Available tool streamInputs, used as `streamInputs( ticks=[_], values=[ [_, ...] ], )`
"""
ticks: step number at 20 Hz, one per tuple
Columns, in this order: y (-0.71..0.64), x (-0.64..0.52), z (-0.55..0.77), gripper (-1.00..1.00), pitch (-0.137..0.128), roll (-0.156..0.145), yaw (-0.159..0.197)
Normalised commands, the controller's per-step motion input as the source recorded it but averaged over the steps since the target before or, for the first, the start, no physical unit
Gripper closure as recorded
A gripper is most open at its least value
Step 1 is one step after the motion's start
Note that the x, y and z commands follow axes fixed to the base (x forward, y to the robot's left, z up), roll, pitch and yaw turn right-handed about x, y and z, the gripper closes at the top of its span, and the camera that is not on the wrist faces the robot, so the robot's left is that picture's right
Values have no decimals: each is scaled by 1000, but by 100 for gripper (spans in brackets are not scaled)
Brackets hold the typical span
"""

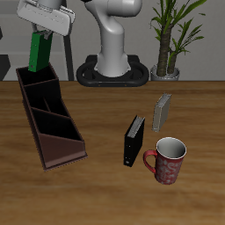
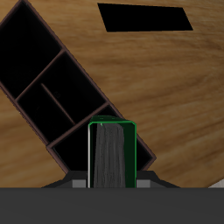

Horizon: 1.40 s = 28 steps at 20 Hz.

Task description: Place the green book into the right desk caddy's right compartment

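Observation:
My gripper is shut on the green book and holds it upright by its top edge. The book hangs over the tall back end of the right desk caddy, a long maroon-brown organiser with inner dividers. The book's lower edge is about level with the caddy's back rim. In the wrist view the green book shows its pale page edges between my fingers, over the caddy's end wall. The caddy's dark compartments stretch away from it. I cannot tell if the book touches the caddy.
A black book and a grey book stand upright mid-table. A red patterned mug sits near the front edge beside them. The robot base and a potted plant are at the back. A flat black rectangle shows in the wrist view.

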Motion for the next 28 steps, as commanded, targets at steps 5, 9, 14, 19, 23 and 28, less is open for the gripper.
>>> streamInputs(
  ticks=[5, 9, 14, 19, 23, 28],
  values=[
    [-29, 93, -231, 100, 21, 6, 4],
    [-64, 7, -146, 100, 2, -1, -8],
    [-52, 46, -281, 100, 37, -2, -15],
    [-93, 16, -317, 100, 52, -1, -38],
    [-55, 7, -294, 100, 25, 8, -17],
    [-118, 126, -372, 100, 61, -18, -18]
  ],
)
